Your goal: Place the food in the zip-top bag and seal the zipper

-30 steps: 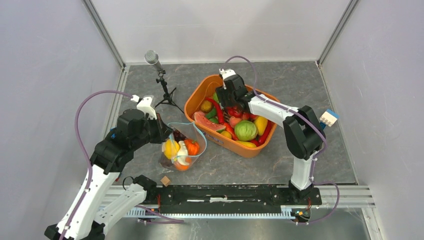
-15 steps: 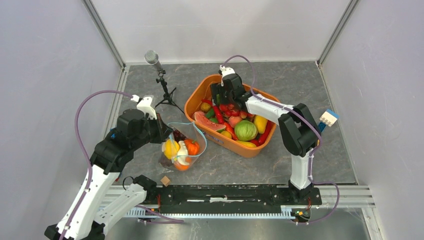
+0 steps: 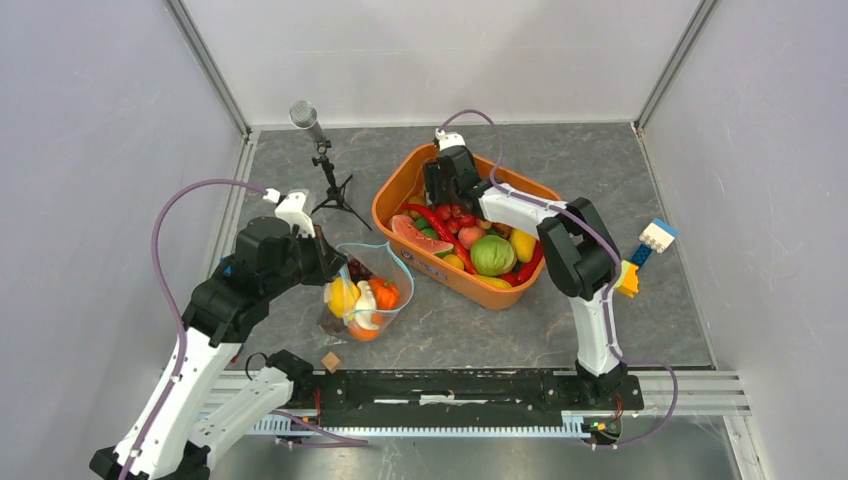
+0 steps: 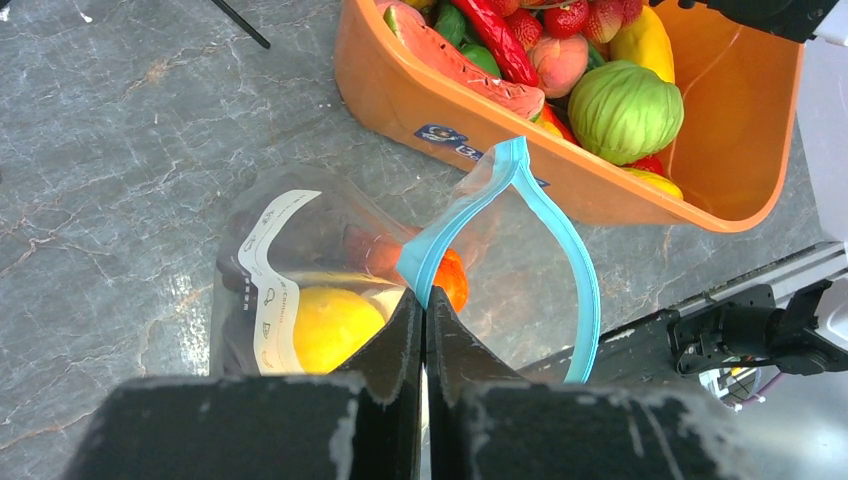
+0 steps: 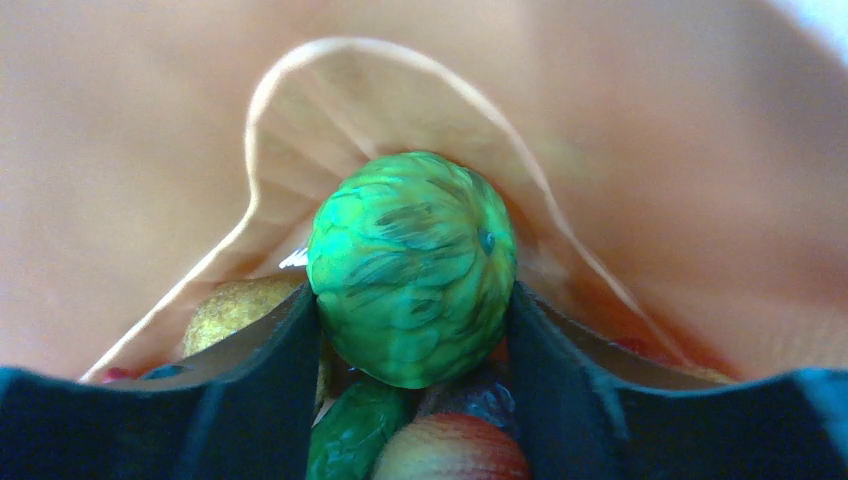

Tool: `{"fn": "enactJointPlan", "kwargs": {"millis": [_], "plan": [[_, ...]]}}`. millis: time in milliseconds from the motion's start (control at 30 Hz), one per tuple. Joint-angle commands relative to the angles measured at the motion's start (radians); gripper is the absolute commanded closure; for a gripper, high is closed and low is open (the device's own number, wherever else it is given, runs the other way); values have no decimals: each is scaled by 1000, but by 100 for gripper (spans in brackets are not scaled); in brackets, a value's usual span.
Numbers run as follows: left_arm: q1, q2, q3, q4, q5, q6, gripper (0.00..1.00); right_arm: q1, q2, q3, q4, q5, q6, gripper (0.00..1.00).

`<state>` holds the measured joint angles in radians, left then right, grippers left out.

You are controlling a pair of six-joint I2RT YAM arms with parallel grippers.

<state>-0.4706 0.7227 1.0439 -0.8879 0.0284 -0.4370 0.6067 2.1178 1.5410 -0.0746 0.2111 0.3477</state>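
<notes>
The clear zip-top bag point(image 3: 365, 290) stands on the table left of the orange bin, its mouth open. My left gripper point(image 4: 424, 295) is shut on the teal zipper point(image 4: 520, 190) at the left edge of the mouth. Inside the bag lie a yellow piece point(image 4: 325, 325) and an orange piece point(image 4: 452, 280). My right gripper point(image 3: 440, 195) is down in the far left corner of the bin. Its fingers press both sides of a round green fruit point(image 5: 412, 265), against the bin wall. More food lies beneath it.
The orange bin point(image 3: 400, 185) holds a watermelon slice point(image 3: 420, 237), a pale green round piece point(image 3: 492, 257), red peppers and several other pieces. A microphone on a tripod point(image 3: 305, 115) stands behind the bag. A wooden cube point(image 3: 330, 361) lies near the front rail; building blocks point(image 3: 657, 237) sit at the right.
My right gripper has moved lower in the bin's far left corner, then closed onto the round green fruit. The left arm and bag have not moved.
</notes>
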Motion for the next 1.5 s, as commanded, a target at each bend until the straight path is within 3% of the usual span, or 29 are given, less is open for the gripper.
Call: {"fn": "enactJointPlan", "kwargs": {"millis": [0,200,533,767,900,1267,1467], "plan": [[3,1,7,64,15,20,96,-8,-71,-56,67,-55,-35,50],[2,-14,2,63,23,8,96,-8,-304,-210,227,-140,-64,60],[3,-30,1,64,49,0,96,-19,-544,-428,251,-260,-109,57],[3,-40,-4,66,64,-5,96,-22,-708,-607,364,-521,-88,57],[2,-27,-5,66,85,-5,96,-5,-808,-654,436,-581,-47,59],[3,-45,-4,75,88,-20,96,315,-900,-636,369,-640,-170,57],[3,-64,-7,72,92,-27,96,438,-836,-579,264,-498,-247,55]]}}
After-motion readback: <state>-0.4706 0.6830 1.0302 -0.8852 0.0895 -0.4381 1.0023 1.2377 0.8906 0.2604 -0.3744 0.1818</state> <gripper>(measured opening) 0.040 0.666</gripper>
